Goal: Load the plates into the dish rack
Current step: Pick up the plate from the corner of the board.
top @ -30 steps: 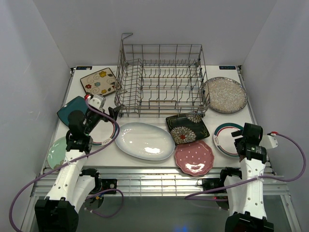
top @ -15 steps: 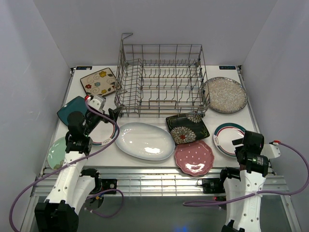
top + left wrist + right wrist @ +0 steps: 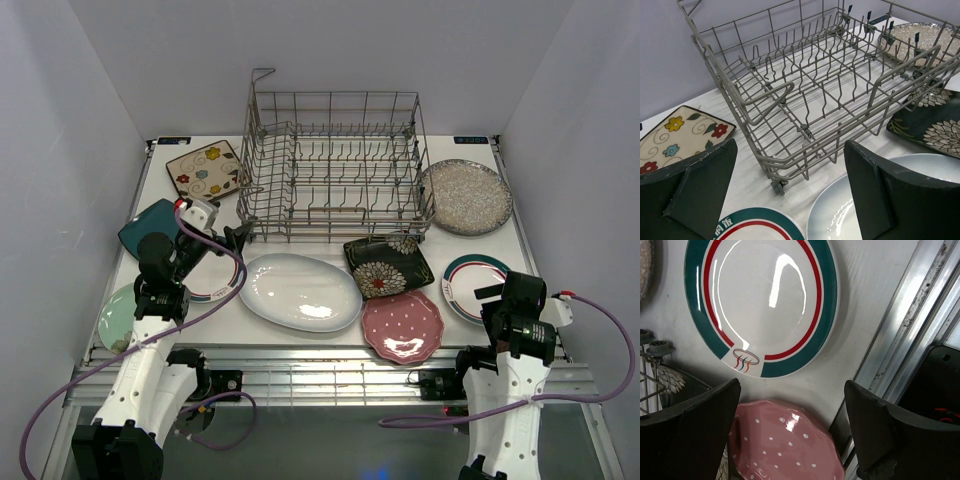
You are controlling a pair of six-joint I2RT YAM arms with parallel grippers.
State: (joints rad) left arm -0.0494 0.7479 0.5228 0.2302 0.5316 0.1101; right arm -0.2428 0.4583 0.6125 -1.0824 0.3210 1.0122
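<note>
R gripper point(image 3: 791, 390) sits nearest, at 5 o'clock on the table point(image 3: 470, 245), close to the metal rail point(image 3: 900, 340) along the near edge; fingers spread wide, nothing betw. them, nothing held. Its wrist view looks down on the R teal-rimmed plate point(image 3: 760, 305) and the pink dotted plate point(image 3: 785, 445); can't tell if a fingertip touches the top.

Pink dotted plate lies flat at 6 o'clock, just beside the white oval plate point(image 3: 300, 292) to its L; pale green plate point(image 3: 112, 318) at 8 o'clock, partly under the L arm.

L gripper point(image 3: 790, 150) hangs above the L teal-rimmed plate point(image 3: 222, 282) at 9 o'clock; fingers wide apart too, empty, aimed at the near-L corner of the dish rack point(image 3: 335, 170), not touching it.

Black floral plate point(image 3: 388, 264) sits just beyond the pink one, its far corner close against the rack's near-R corner; teal square plate point(image 3: 148, 225) at 9–10 o'clock, partly hidden by the L arm.

Rack stands upright at 12 o'clock, centre-far, w/ tall wire loop point(image 3: 262, 75) at its far-L corner; cream floral plate point(image 3: 205, 170) at 11 o'clock just L of it; speckled grey plate point(image 3: 465, 196) at 1–2 o'clock just R of it. All plates in view lie flat on the table, outside the rack.
</note>
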